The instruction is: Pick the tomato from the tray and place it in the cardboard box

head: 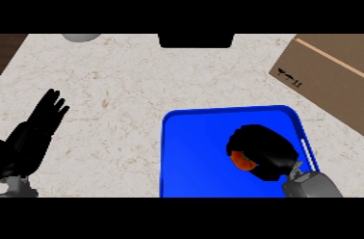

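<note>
at the far left the left hand (pixel 41 118) rests over the desk (pixel 128 88), fingers straight and spread, pointing up, holding nothing. at the top edge a grey round thing (pixel 82 37) is cut off by the frame, and further right a black thing (pixel 195 40) too; i cannot tell what either is. right of centre lies the blue tray (pixel 192 156). over its right half the right hand (pixel 262 147) is curled round the tomato (pixel 242 161), of which only a red-orange patch shows at the hand's lower left. whether the tomato sits on the tray floor or is already raised off it, i cannot tell. at the upper right, well apart from the tray, is the cardboard box (pixel 327 72), partly out of view.

the tomato is likely light, smooth and a bit slippery, with soft flesh that bruises if squeezed. it is best taken round its widest part, fingers on one side and thumb on the other, much as the hand sits now.

count: one tomato, one tray, one box, two hands.
</note>
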`<move>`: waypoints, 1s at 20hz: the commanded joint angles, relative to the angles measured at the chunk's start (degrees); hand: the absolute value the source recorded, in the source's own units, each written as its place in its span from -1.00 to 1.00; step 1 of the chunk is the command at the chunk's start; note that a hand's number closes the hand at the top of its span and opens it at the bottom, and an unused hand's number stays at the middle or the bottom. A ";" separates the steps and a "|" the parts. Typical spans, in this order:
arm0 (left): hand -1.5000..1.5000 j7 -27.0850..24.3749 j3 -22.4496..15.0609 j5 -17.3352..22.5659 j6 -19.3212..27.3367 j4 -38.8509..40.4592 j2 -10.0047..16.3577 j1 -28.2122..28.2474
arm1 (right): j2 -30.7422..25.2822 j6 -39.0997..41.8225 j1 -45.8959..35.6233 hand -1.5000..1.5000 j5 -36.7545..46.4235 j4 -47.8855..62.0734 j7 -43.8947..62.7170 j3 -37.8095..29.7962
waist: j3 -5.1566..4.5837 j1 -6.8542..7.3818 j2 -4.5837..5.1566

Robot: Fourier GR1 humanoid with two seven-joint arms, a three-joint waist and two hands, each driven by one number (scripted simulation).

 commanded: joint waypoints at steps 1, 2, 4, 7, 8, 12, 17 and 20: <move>0.00 2.95 2.11 1.12 0.05 -1.89 1.49 -1.91 | 1.21 0.91 -2.77 1.00 0.37 -0.07 -0.97 -0.36 | 0.03 -0.03 0.02; 0.00 1.81 1.74 -0.21 1.07 0.69 0.65 -3.59 | 0.57 -4.64 -0.23 1.00 1.70 3.19 -3.43 0.22 | 0.03 -0.12 0.06; 0.00 4.95 1.51 0.49 0.42 -1.92 1.10 -2.88 | 2.53 0.41 -3.34 1.00 1.72 1.14 -1.26 0.45 | 0.03 -0.04 0.03; 0.00 2.33 1.40 -0.30 -0.37 -3.65 -0.50 1.33 | 2.75 -4.13 0.04 1.00 1.04 2.23 -3.81 -0.50 | 0.03 0.00 0.02; 0.00 4.64 -1.20 -1.95 1.90 -4.31 -2.07 -1.40 | 2.13 -2.59 1.80 1.00 1.89 -1.09 -2.86 0.43 | 0.03 -0.16 0.00; 0.00 -1.22 0.03 -2.46 -0.88 -1.00 -1.14 1.67 | 3.51 6.26 -6.57 1.00 -0.56 5.59 6.79 -9.89 | -0.04 0.27 0.16; 0.00 4.54 -0.41 -1.67 1.65 -4.04 -1.56 -0.94 | 2.83 7.92 -11.32 1.00 0.98 13.47 17.62 -18.78 | 0.04 0.47 0.16; 0.00 0.36 0.74 -1.16 -0.81 1.64 -1.14 -1.82 | 3.18 7.10 -13.47 1.00 0.44 12.25 19.12 -20.02 | 0.01 -0.05 0.10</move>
